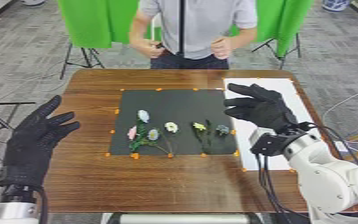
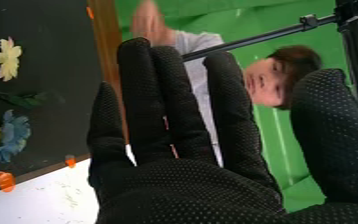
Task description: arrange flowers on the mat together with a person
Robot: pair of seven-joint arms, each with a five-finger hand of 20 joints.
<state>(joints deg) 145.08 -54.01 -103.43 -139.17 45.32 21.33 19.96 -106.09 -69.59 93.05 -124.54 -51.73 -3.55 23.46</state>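
In the head view, my right hand [image 1: 262, 106] is over the white sheet by the dark mat's right edge, fingers relaxed, holding nothing. My left hand [image 1: 35, 137] hangs open left of the mat. On the dark mat [image 1: 171, 100] lie a white-blue flower [image 1: 143, 115], a pink one [image 1: 132, 133], a pale blue one [image 1: 153, 134], a cream one [image 1: 171, 127], a yellowish one [image 1: 198, 126] and a grey-blue one [image 1: 222, 129]. In the right wrist view, my right hand [image 2: 193, 192] has straight fingers; beside it are the yellowish flower [image 2: 7, 59] and the blue flower [image 2: 8, 136].
A white sheet [image 1: 278, 92] lies along the right side of the brown table [image 1: 158, 185]. Orange markers [image 1: 135, 156] edge the mat. Across the table a person stands with both hands raised above the far edge. Black cables hang by my right forearm.
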